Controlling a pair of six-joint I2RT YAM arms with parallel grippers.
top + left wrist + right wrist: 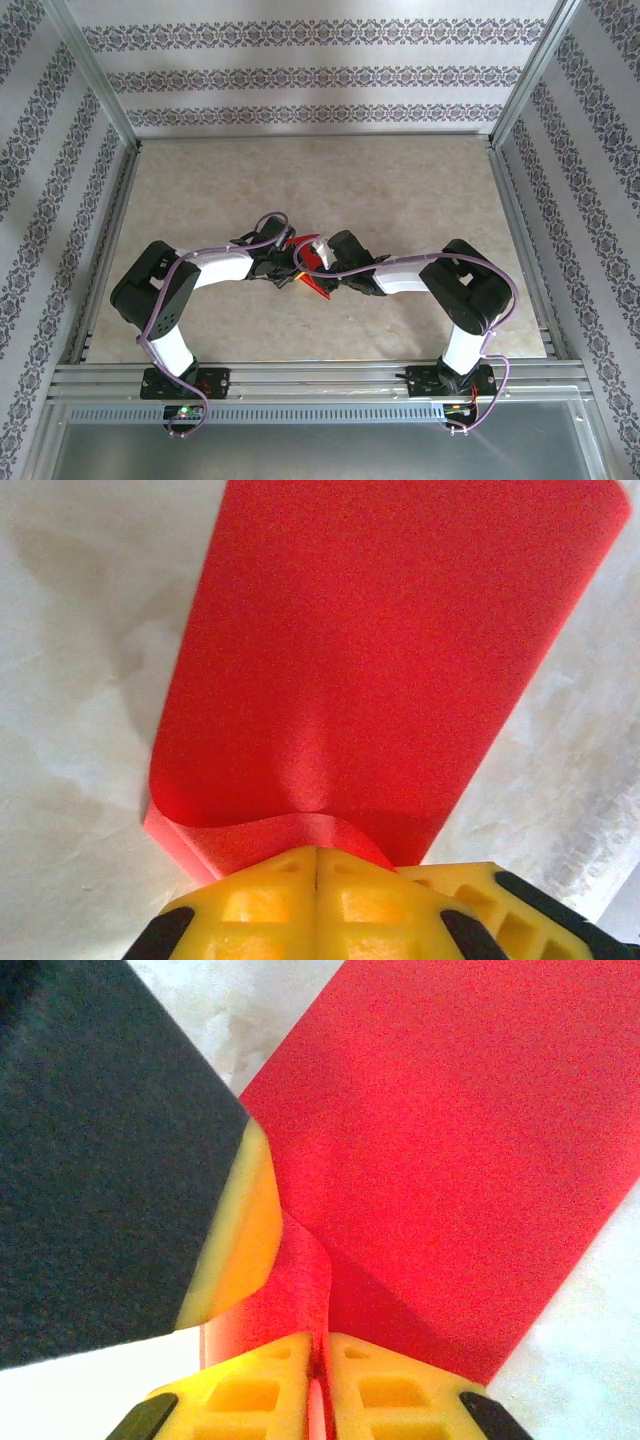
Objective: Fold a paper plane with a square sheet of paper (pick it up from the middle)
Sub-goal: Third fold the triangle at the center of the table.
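Yellow fingers (pixel 262 905) of the left gripper (pixel 316 865) are pressed together and pinch a curled edge of the square sheet of paper (pixel 380 650). The sheet spreads away from them over the pale table (pixel 70 680). The right gripper (pixel 319 1360) is part open around this red sheet, with a thin fold between its jaws. From above, both arms meet near the middle of the table, with the paper between the two wrists.

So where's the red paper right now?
Top view: the red paper is mid-table between the two arms, pinched by the left jaws, with a fold between the part-open right jaws.
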